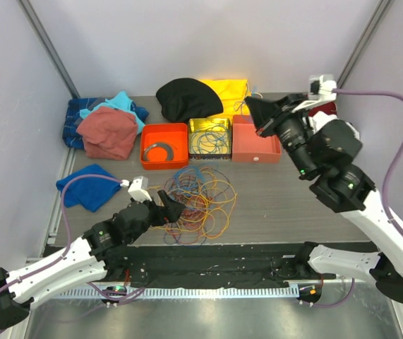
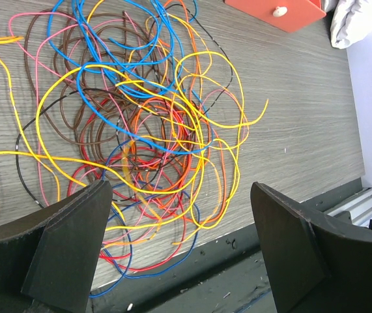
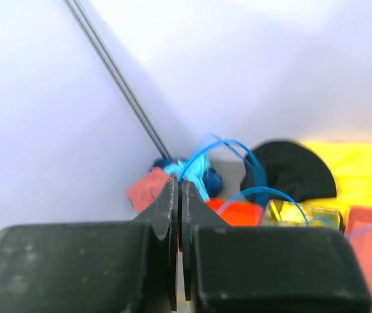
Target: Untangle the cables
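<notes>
The cables [image 1: 201, 198] lie in a loose tangle of orange, yellow, blue, red and brown loops on the grey table, and they fill most of the left wrist view [image 2: 146, 117]. My left gripper [image 1: 169, 212] hovers at the tangle's near left edge. It is open [image 2: 180, 190], with cable ends and the table's front edge between its fingers and nothing gripped. My right gripper [image 1: 254, 113] is raised at the back right, above the boxes. Its jaws are shut [image 3: 179, 186] on a thin blue cable [image 3: 225, 147] that loops out from the tips.
Three containers line the back: an orange tray [image 1: 148, 155] with a grey coil, a yellow tin [image 1: 209, 123] holding wires, and a red box [image 1: 240, 145]. Clothes lie behind and to the left: black [image 1: 187, 97], yellow [image 1: 231, 90], reddish [image 1: 108, 131] and blue [image 1: 88, 185].
</notes>
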